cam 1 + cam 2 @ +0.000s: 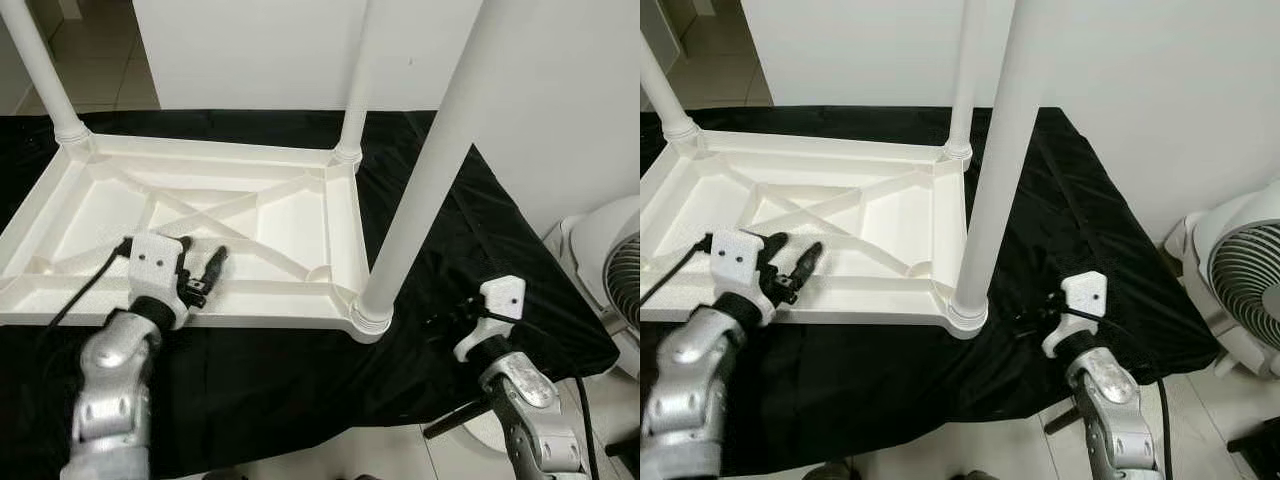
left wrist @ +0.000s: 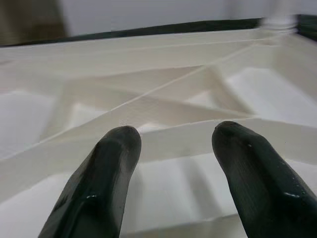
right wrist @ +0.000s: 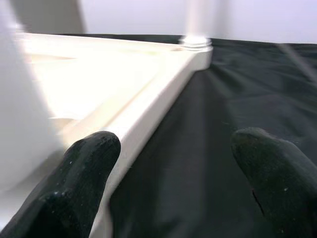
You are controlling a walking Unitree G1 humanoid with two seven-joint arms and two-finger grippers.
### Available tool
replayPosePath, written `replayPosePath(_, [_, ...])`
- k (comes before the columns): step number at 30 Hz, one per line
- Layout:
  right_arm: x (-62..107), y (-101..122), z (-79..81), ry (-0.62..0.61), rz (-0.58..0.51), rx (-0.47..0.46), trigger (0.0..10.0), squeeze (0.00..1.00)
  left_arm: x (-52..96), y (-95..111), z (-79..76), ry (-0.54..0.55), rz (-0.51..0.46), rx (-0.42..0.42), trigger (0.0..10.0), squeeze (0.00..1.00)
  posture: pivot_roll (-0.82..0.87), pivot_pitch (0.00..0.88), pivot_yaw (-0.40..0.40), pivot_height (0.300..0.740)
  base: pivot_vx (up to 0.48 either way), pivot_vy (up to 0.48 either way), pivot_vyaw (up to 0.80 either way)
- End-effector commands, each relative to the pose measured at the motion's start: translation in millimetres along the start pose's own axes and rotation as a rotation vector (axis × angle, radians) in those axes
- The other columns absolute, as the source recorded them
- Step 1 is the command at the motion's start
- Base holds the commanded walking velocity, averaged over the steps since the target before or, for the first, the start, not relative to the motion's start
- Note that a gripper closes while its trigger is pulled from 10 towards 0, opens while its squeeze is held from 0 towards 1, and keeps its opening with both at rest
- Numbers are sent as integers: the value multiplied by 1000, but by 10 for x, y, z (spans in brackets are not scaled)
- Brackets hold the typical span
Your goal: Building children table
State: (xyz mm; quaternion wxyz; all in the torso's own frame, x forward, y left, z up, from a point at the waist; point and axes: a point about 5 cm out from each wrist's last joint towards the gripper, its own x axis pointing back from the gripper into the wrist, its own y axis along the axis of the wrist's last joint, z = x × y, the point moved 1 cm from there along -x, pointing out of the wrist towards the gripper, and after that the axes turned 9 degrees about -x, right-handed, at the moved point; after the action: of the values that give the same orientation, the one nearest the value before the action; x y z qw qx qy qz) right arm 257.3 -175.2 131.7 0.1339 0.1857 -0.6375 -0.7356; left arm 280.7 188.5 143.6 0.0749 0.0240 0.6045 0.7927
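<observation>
A white plastic table top (image 1: 290,220) lies upside down on a black cloth (image 1: 300,380), its ribbed underside facing up. Three white legs stand in corner sockets: the near right leg (image 1: 430,170), the far right leg (image 1: 355,90) and the far left leg (image 1: 40,70). My left gripper (image 1: 203,262) hovers open over the top's near rim near the middle of its length, with nothing between its fingers (image 2: 99,183). My right gripper (image 1: 455,312) is open and empty low over the cloth, just right of the near right leg's socket (image 1: 370,318); the right wrist view looks along the top's right edge (image 3: 148,109).
A white floor fan (image 1: 620,270) stands on the tiles at the right, close to my right arm. A white wall rises behind the cloth. The cloth's front edge drops off just before my arms, with tiled floor (image 1: 400,455) below.
</observation>
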Motion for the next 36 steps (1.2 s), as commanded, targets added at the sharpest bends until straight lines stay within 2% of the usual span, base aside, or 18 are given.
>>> replayPosePath(1, [-2,15,37,66,26,-6,10000,1000,30,-21,-105,-41,7,30,10000,0,129,30,-38,740,0,0,0])
replayPosePath(2, [-1,44,79,144,49,7,10000,235,36,6,-195,-97,-7,81,10000,0,128,23,-38,740,0,0,0])
replayPosePath(3, [5,58,92,175,58,10,10000,0,32,33,-218,-113,-15,93,10000,0,128,22,-40,740,0,0,0])
replayPosePath(8, [34,96,126,297,111,31,10000,0,55,164,-313,-188,-55,125,10000,0,126,18,-43,740,0,0,0])
replayPosePath(12, [58,125,126,393,168,48,10000,0,78,176,-375,-213,-51,115,10000,0,128,10,-50,740,0,0,0])
replayPosePath(16, [83,210,21,441,212,64,10000,0,105,184,-458,-243,-51,67,10000,0,131,10,-61,740,0,0,0])
replayPosePath(22, [149,268,-59,487,259,61,10000,0,128,203,-444,-231,-49,89,10000,0,132,14,-65,740,0,0,0])
replayPosePath(23, [215,272,-67,534,296,48,10000,0,146,213,-448,-234,-48,97,10000,0,132,15,-64,740,0,0,0])
replayPosePath(26, [292,288,-36,612,337,22,10000,0,167,214,-472,-256,-43,92,10000,0,133,15,-64,740,0,0,0])
replayPosePath(28, [302,275,46,699,365,29,10000,0,166,214,-492,-280,-41,79,10000,0,134,16,-58,740,0,0,0])
replayPosePath(31, [298,257,78,732,377,41,10000,0,164,222,-503,-285,-46,77,10000,0,135,18,-57,740,0,0,0])
replayPosePath(34, [112,238,117,707,318,40,10000,0,150,243,-534,-293,-53,73,10000,0,142,17,-64,740,0,0,0])
replayPosePath(36, [63,236,127,697,303,36,10000,0,148,246,-539,-294,-54,70,10000,0,143,16,-64,740,0,0,0])
